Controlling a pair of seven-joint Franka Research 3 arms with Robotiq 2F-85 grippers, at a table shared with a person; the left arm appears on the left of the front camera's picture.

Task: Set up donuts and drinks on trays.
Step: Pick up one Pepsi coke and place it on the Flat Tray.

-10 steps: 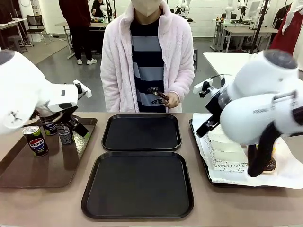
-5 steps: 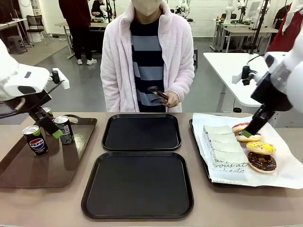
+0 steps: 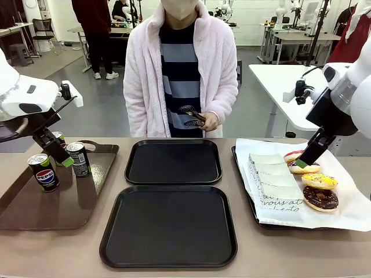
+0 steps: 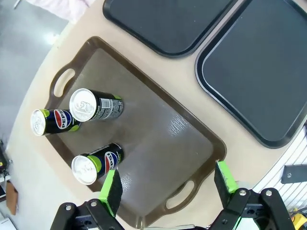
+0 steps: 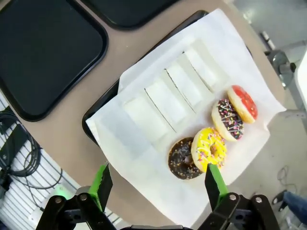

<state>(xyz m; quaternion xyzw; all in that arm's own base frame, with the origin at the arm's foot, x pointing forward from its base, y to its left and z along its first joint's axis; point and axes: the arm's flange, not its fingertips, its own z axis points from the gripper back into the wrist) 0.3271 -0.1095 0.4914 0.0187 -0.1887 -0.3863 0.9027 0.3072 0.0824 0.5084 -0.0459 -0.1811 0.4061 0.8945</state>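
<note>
The job looks to be done. The two black trays (image 3: 174, 162) sit in the middle of the surface (image 3: 58, 249) with nothing on them.

The left fingers (image 4: 111, 191) hang over the brown tray (image 4: 158, 129), wide apart and holding nothing. Three drinks (image 4: 96, 105) stand close to each other at one end of that tray.

The right fingers (image 5: 101, 184) hang over the white paper (image 5: 144, 143), wide apart too, with nothing in them. Four donuts (image 5: 209, 148) lie in a row on the paper: red, sprinkled, yellow and chocolate.

I think the step now is pulling back from the cans and the donuts. Next, the left fingers need to move away from the cans, open and empty. The right fingers need to move away from the donuts, open and empty too. The cans and donuts stay where they are.
</note>
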